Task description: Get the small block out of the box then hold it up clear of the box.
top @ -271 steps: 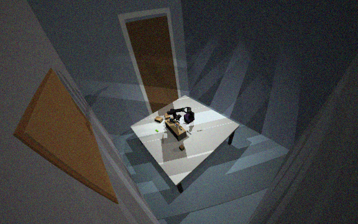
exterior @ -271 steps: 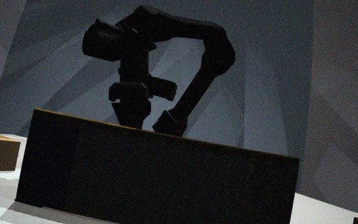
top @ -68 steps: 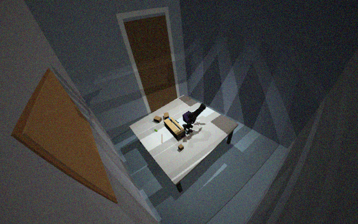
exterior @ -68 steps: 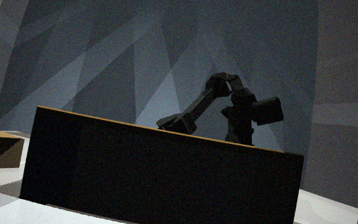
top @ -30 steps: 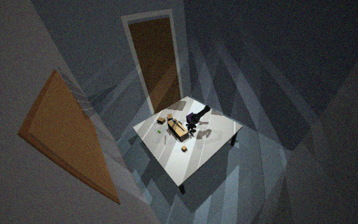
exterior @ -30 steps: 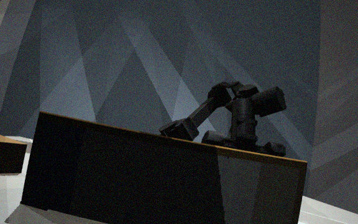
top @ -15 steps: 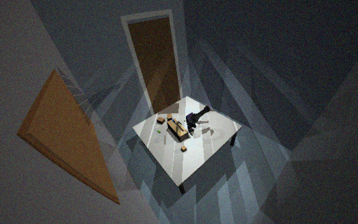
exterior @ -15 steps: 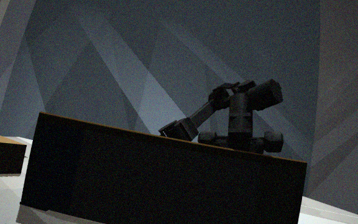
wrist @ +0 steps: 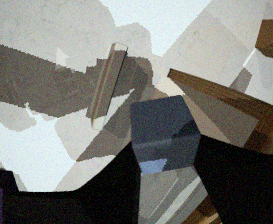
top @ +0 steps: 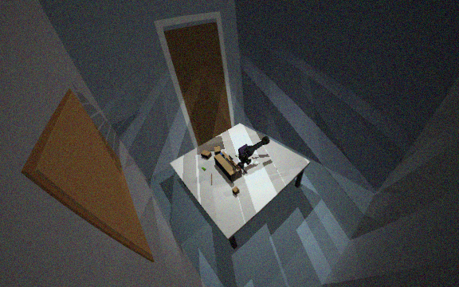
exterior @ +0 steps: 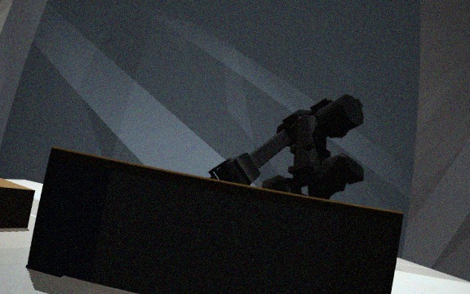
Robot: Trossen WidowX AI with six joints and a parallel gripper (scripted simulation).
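Bench first: the table [top: 267,191] runs out to four corners, and the box [top: 226,165] [exterior: 219,233] sits left of its middle, its long side roughly following the lower-left edge. There's a good stretch of room from the arm [top: 249,153] [exterior: 308,139] towards the right corner. Tighter the other way: two brown blocks stand between the box and the upper-left edge, a green piece [top: 203,168] and a thin stick [top: 211,178] lie between box and lower-left edge, and a brown cube [top: 235,190] sits off the box's lower end, towards the bottom corner.

Now in close, and here's the blue block [wrist: 164,125], right between the fingers of the gripper [wrist: 161,140], a dark finger at either side. It's grasped, jaws clamped on it! A pale bar [wrist: 108,87] shows slanted beyond. From outside, the box wall hides the grip; block height above the table, can't tell.
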